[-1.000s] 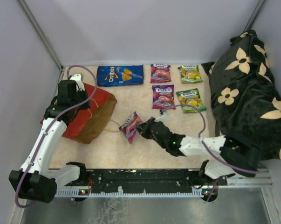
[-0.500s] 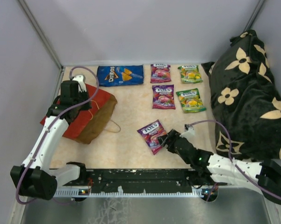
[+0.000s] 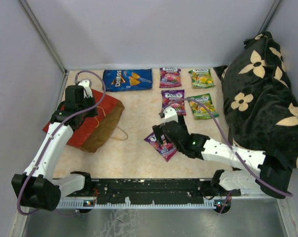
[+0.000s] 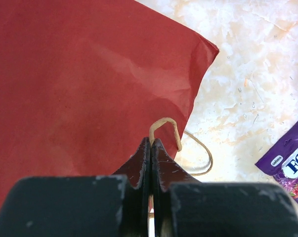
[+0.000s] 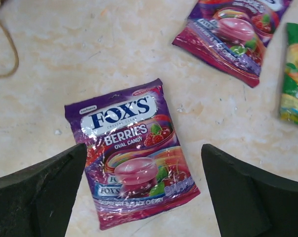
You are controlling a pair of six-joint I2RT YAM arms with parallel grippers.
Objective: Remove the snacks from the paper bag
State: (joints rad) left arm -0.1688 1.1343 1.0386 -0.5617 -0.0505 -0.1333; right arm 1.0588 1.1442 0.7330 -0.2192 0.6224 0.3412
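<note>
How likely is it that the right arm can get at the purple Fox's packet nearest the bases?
Probably yes: the right gripper hangs open right over the purple Fox's packet, which lies flat on the table, apart from the other packets, with nothing in between.

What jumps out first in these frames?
The purple Fox's Berries packet lies flat near the middle of the table, framed by the open right pincer above it. At the left, the red paper bag lies flat, with the left pincer shut on its loop handle. A black flowered cloth fills the right side.
</note>
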